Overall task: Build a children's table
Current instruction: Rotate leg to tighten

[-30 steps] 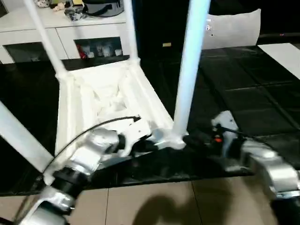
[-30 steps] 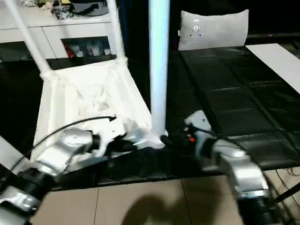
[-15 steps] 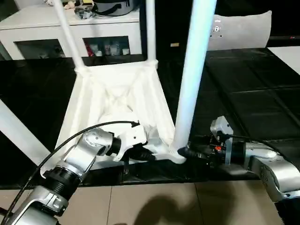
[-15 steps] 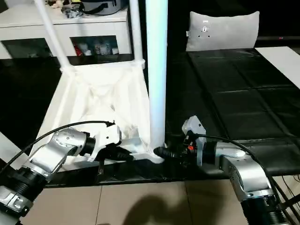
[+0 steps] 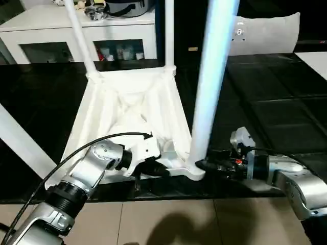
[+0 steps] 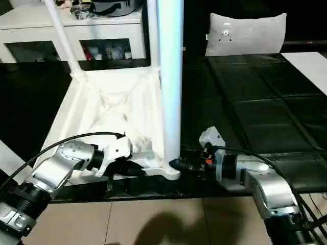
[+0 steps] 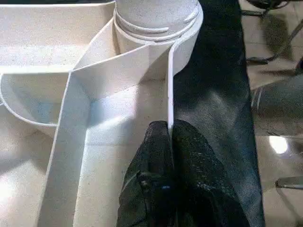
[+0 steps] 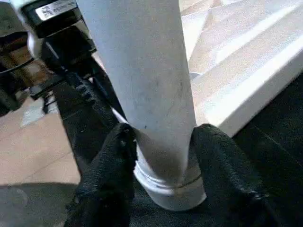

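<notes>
My head views are evenly lit from above, and the white underside of the table top (image 5: 127, 117) is so overexposed that its ribs nearly wash out. The near leg (image 5: 212, 81) takes on a bluish cast and looks soft-edged with slight motion blur. The black mat (image 6: 255, 102) throws faint sheen along its seams. A soft shadow sits on the tan floor (image 5: 173, 224) below me. In the right wrist view the background behind the leg is out of focus.

Silver forearms (image 5: 84, 176), black cable (image 5: 87, 145), black-fingered hands (image 6: 180, 166).
</notes>
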